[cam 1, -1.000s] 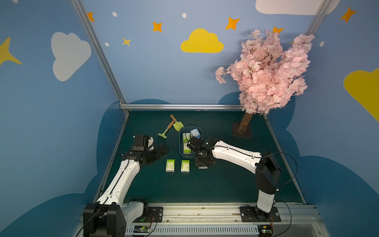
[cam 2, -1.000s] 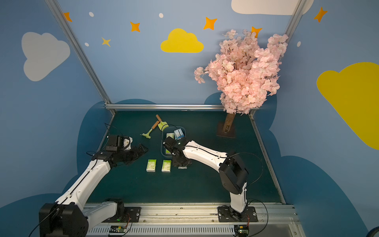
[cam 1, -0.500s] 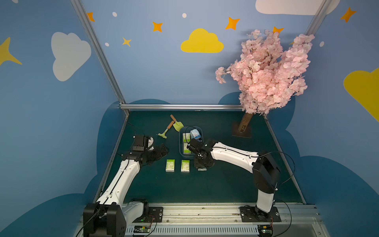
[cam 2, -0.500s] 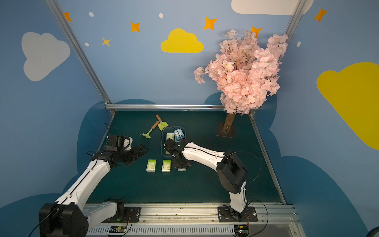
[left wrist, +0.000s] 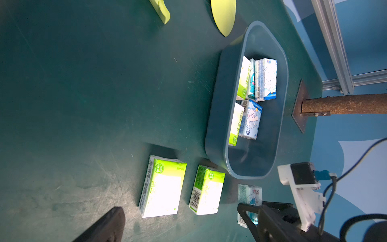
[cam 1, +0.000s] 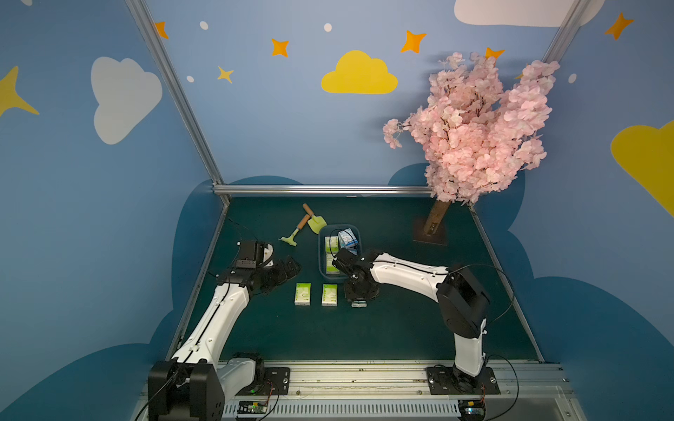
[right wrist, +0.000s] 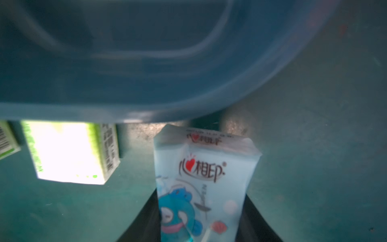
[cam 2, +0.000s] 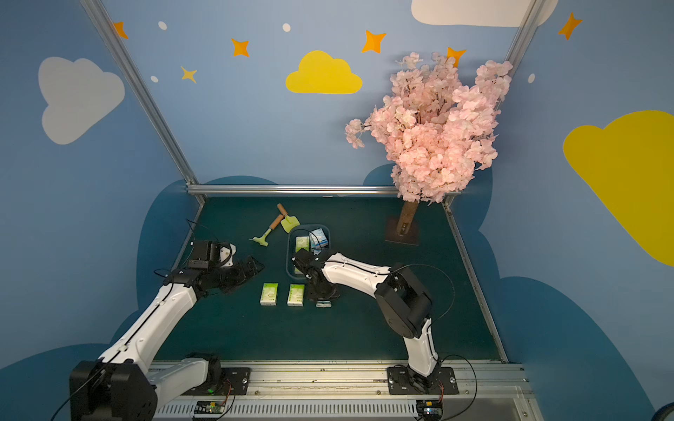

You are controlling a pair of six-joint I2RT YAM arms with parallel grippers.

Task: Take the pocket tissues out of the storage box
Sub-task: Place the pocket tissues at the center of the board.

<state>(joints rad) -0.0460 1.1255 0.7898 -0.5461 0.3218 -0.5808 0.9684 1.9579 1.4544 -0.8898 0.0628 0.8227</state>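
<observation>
The dull blue storage box (cam 1: pixel 321 255) (cam 2: pixel 289 255) (left wrist: pixel 217 117) stands mid-table with several pocket tissues (left wrist: pixel 266 79) inside it, green-and-white and light blue. Two green packets (cam 1: pixel 302 293) (cam 1: pixel 329 294) (left wrist: pixel 162 186) lie on the table in front of it. To their right my right gripper (cam 1: pixel 359 296) (cam 2: pixel 323 297) is down at the table, shut on a light blue cartoon packet (right wrist: pixel 205 184) (left wrist: pixel 249 197) just outside the box's front wall (right wrist: pixel 146 88). My left gripper (cam 1: pixel 288 268) (cam 2: pixel 251 268) hovers open left of the green packets, holding nothing.
A yellow-green toy shovel (cam 1: pixel 316 223) and rake (cam 1: pixel 291 237) lie behind and left of the box. The pink tree (cam 1: pixel 474 127) stands on its brown base plate (cam 1: pixel 430 237) at the back right. Metal frame rails border the green mat.
My right gripper has sunk a little toward the table's front edge with the light blue packet in it. The left arm has not moved.
</observation>
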